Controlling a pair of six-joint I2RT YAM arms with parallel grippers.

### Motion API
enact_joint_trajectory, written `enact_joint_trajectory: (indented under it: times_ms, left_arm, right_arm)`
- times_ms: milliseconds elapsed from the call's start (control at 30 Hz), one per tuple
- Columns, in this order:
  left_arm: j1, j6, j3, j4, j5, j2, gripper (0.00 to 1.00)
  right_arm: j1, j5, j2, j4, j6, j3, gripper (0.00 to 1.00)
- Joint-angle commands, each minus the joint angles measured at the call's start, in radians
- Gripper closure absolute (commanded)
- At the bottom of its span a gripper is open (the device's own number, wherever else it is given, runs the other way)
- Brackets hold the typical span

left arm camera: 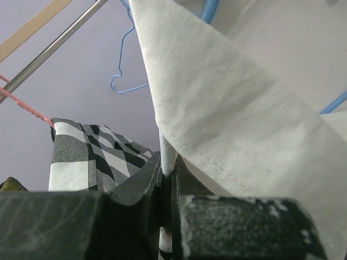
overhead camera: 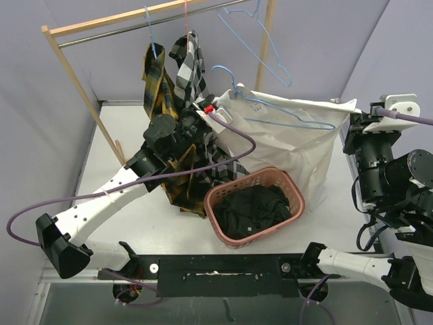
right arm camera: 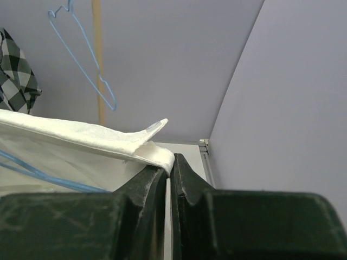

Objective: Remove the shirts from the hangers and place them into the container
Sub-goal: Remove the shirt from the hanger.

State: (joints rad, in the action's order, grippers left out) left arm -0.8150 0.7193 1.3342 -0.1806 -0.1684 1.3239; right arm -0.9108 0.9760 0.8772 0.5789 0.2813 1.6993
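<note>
Stretched left to right across upper right of top view: plain white collared shirt [overhead camera: 298, 139], just up-frame of pink slotted plastic basket [overhead camera: 215, 198].
Pinched at both ends, left pincer [left arm camera: 166, 172] gripping frame-left corner, right pincer [right arm camera: 169, 167] gripping frame-right edge; thin light-blue wire hanger [overhead camera: 284, 112] lying across it; basket down-frame, between both.

White table [overhead camera: 128, 230] spreads under both my arms. The pink basket [overhead camera: 211, 210] sits flat on it, below and between my left gripper [left arm camera: 167, 170] and right gripper [right arm camera: 168, 165], nearer my bases than either. Far left of my left gripper, the wooden rack's leg [overhead camera: 101, 122] comes down to the tabletop.
</note>
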Motion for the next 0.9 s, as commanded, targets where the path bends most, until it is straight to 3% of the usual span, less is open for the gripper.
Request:
enact_joint_trajectory:
  times_ms: [0,233,267,367,433,700,867]
  left_arm:
    - [0.063,-0.101,-0.011,-0.064,0.008,-0.068,1.0]
    - [0.106,-0.182,0.002,-0.045,0.07,-0.057,1.0]
    - [0.11,-0.189,0.009,-0.038,0.073,-0.047,1.0]
    - [0.115,-0.194,0.067,-0.004,0.064,0.007,1.0]
    - [0.115,-0.2,0.117,0.011,0.064,0.049,1.0]
    - [0.078,-0.217,0.359,0.066,0.085,0.256,1.0]
    - [0.037,-0.162,0.363,0.021,0.137,0.298,1.0]
  right_arm:
    - [-0.065,0.222,-0.08,-0.094,0.051,-0.001,1.0]
    - [-0.159,0.292,-0.099,-0.015,0.006,-0.005,0.97]
    - [-0.161,0.29,-0.095,0.027,-0.025,0.002,0.88]
    - [-0.162,0.232,-0.074,0.212,-0.173,0.045,0.44]
    - [-0.161,0.185,-0.063,0.31,-0.258,0.077,0.35]
    - [-0.156,0.012,-0.05,0.421,-0.342,0.096,0.39]
    - [-0.156,-0.107,-0.061,0.431,-0.312,0.129,0.42]
